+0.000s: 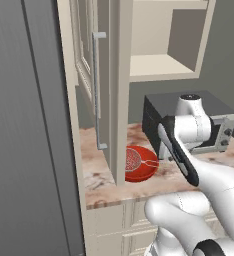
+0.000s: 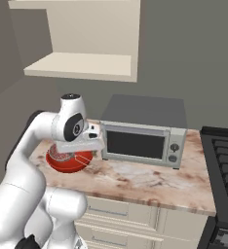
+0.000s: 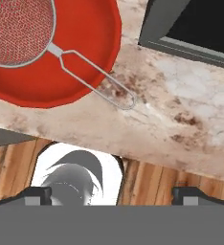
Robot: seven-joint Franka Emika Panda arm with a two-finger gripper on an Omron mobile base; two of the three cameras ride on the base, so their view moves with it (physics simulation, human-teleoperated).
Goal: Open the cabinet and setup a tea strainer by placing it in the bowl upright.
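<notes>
The cabinet (image 1: pixel 109 75) fills the upper left of the left base view, its door swung open edge-on with the long grey handle (image 1: pixel 97 90) showing and a bare shelf inside. Below it runs the marbled worktop (image 2: pixel 150 180), with the grey microwave (image 2: pixel 142 131) at the centre of the right base view. The red bowl (image 3: pixel 85 57) sits at the upper left of my hand view, near the worktop's front edge. The tea strainer (image 3: pixel 18 31) rests in it, mesh cup facing up, its wire handle reaching out over the rim. My tool (image 3: pixel 111 194) hangs above, released, fingers spread wide, holding nothing.
</notes>
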